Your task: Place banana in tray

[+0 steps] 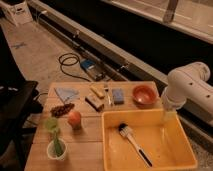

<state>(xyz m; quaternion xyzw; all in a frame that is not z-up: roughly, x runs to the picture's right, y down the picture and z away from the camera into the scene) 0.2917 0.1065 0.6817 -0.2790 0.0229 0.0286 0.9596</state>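
Note:
The banana (97, 91) is a small pale-yellow piece lying on the wooden table (85, 137), left of a blue sponge (118, 96) and behind a dark brown-and-tan block (94, 102). The tray (187, 159) is a large bright-yellow bin at the table's front right, with a dish brush (133, 141) lying in it. My white arm (187, 86) comes in from the right. My gripper (169, 115) hangs at its lower end, over the tray's far rim, to the right of the orange bowl (144, 95) and well right of the banana.
A fork (107, 95) lies between banana and sponge. A blue cloth (66, 93), a brown cluster (62, 110), an apple (74, 119) and a white cup with a green plant (56, 144) fill the left side. A dark chair (15, 107) stands left. Cables (70, 62) lie on the floor behind.

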